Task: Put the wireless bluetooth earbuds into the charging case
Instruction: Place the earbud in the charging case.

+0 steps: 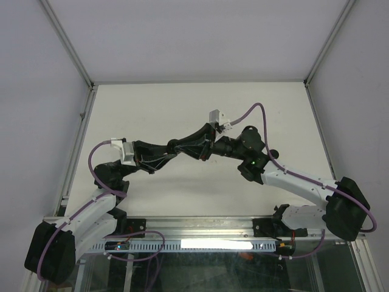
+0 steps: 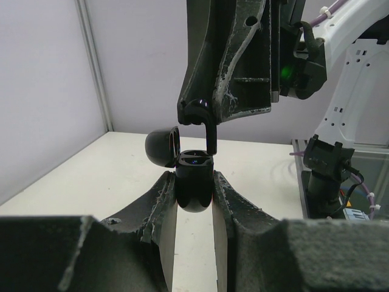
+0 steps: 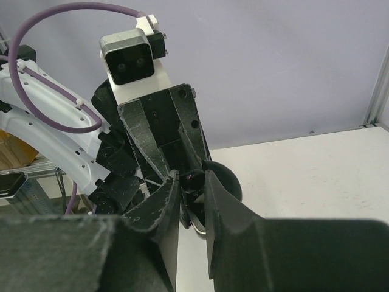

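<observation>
My left gripper (image 2: 194,190) is shut on a black charging case (image 2: 194,198) and holds it upright above the table, with its lid (image 2: 162,146) swung open to the left. My right gripper (image 3: 191,182) is shut on a black earbud (image 2: 202,115), right above the case, with the stem (image 2: 212,141) reaching down into the case's open top. In the right wrist view the earbud (image 3: 196,178) sits between my fingertips, with the lid (image 3: 226,180) behind it. In the top view both grippers (image 1: 205,148) meet at mid-table. No other earbuds show.
The white table (image 1: 182,109) is walled by grey panels and aluminium frame posts (image 1: 82,109). The right arm's base and cables (image 2: 328,176) stand at the right of the left wrist view. The left wrist camera (image 3: 130,58) faces my right gripper.
</observation>
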You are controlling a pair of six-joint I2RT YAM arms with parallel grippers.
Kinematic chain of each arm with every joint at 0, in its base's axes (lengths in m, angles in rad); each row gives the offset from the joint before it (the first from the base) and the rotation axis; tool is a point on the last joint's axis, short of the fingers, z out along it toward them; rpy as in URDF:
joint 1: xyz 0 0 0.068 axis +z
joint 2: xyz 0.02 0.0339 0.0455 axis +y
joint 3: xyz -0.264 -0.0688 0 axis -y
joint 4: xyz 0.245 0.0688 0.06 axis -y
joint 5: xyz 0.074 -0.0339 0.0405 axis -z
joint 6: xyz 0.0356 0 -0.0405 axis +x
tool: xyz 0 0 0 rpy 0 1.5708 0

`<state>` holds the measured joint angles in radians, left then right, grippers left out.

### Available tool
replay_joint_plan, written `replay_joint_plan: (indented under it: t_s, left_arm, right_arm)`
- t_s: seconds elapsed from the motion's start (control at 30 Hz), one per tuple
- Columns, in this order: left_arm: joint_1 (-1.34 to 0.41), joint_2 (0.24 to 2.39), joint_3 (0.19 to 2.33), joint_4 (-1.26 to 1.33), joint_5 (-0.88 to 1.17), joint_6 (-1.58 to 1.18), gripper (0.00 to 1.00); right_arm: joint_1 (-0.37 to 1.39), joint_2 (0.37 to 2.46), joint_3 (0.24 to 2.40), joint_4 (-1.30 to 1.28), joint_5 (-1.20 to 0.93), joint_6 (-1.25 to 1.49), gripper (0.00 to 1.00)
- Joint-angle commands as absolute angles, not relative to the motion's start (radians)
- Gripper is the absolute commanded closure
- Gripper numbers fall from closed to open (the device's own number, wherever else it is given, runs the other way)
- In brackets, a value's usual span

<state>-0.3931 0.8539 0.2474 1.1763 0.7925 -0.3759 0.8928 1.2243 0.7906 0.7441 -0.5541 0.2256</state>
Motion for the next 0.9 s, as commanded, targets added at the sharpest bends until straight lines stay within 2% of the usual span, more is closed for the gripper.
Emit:
replay_joint_plan:
  t_s: [0.0,0.87]
  left_arm:
    - [-0.394,0.860,0.244,1.248,0.816,-0.393,0.90]
    - [-0.394,0.867,0.241,1.286,0.810,-0.430,0.89]
  right_arm:
    - [0.904,1.225,0.789,0.840,-0.525,0.209,0.90]
    - [0.920,1.259,0.754,0.877,-0.515,0.173,0.90]
